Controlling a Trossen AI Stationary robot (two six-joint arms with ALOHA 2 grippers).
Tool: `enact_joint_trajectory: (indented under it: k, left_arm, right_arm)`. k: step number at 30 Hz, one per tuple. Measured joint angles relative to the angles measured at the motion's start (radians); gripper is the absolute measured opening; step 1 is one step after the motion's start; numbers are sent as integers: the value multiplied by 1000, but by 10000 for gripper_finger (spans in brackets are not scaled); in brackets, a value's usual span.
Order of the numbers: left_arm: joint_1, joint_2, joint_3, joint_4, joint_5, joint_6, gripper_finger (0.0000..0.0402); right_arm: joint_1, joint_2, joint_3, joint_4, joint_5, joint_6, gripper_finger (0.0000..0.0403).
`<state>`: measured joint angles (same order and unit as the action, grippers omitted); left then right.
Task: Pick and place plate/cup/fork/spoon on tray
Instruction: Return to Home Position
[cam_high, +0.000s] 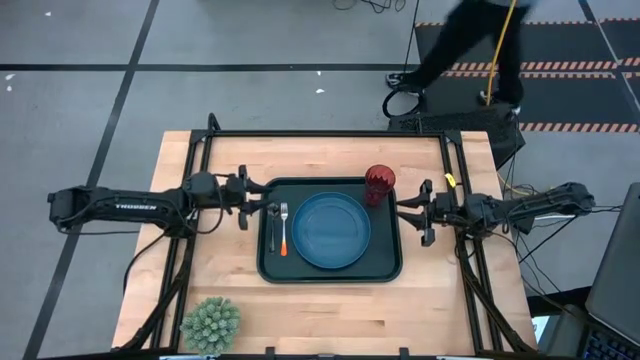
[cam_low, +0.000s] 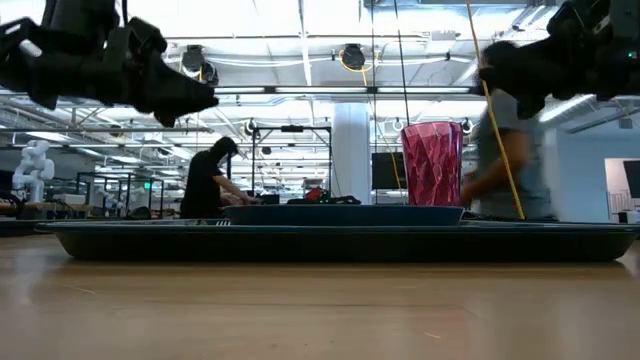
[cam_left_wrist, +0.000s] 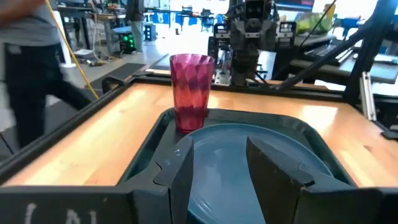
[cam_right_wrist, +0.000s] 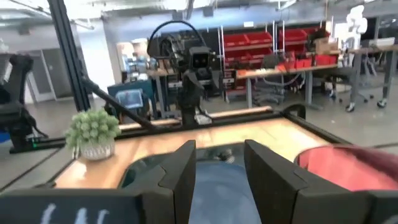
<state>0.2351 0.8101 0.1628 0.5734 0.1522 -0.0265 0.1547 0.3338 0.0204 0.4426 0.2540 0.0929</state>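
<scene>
The dark tray (cam_high: 265, 270) lies at the table's middle. The blue plate (cam_high: 333, 230) rests flat in it. The red cup (cam_high: 380, 184) stands upright on its base in the tray's far right corner, and also shows in the left wrist view (cam_left_wrist: 191, 90). The orange-handled fork (cam_high: 285, 230) and the dark spoon (cam_high: 272, 228) lie side by side on the tray floor left of the plate. My left gripper (cam_high: 248, 205) hovers open and empty over the tray's left rim. My right gripper (cam_high: 410, 212) hovers open and empty just beyond the tray's right rim, near the cup.
A small potted plant (cam_high: 210, 322) stands near the table's front left corner. A black frame (cam_high: 330, 134) runs along the table's far edge and both sides. A person (cam_high: 470, 40) moves on the floor beyond the far right corner. Bare wood lies in front of the tray.
</scene>
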Motion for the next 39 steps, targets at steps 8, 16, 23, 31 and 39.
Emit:
enact_joint_trajectory:
  k: [8, 16, 23, 31, 39]
  left_arm:
    - [126, 0, -104, 153, 89, -95, 152]
    - [72, -15, -153, 205, 91, -182, 144]
    - [-10, -83, -153, 13, 24, -162, 67]
    - [-48, -282, -153, -237, -23, -135, 6]
    - [-60, -515, -153, -481, -67, -150, 6]
  right_arm:
    - [-57, 1, -2, -31, -50, 1, 130]
    - [-65, 0, -3, -119, -50, 51, 130]
    - [-64, 1, -4, -133, -50, 64, 130]
    - [-64, 0, -5, -138, -50, 61, 130]
    - [-64, -10, -5, -185, -49, 60, 130]
